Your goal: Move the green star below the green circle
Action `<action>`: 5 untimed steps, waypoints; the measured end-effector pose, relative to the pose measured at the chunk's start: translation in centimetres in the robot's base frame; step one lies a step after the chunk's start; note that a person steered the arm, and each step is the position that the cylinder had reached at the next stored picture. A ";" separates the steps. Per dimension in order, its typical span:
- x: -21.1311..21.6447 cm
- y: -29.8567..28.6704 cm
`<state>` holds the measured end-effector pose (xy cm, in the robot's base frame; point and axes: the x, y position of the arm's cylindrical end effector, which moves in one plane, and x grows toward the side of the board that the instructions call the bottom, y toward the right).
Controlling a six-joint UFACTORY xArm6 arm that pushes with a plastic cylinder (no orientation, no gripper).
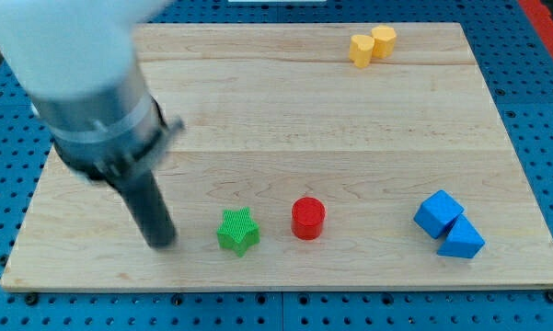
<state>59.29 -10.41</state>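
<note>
The green star (238,230) lies on the wooden board (285,119) near the view's bottom, left of centre. My tip (160,242) rests on the board to the left of the star, a short gap away and not touching it. The rod rises up and to the left into the arm's large grey and white body (83,83), which covers the board's upper left. No green circle shows in this view; it may be hidden behind the arm.
A red cylinder (307,218) stands just right of the star. Two blue blocks (449,225) touch at the bottom right. A yellow pair (373,45) sits at the top right. The board's edge runs close below the star.
</note>
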 end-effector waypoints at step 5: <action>-8.5 6.4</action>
<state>50.75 -3.98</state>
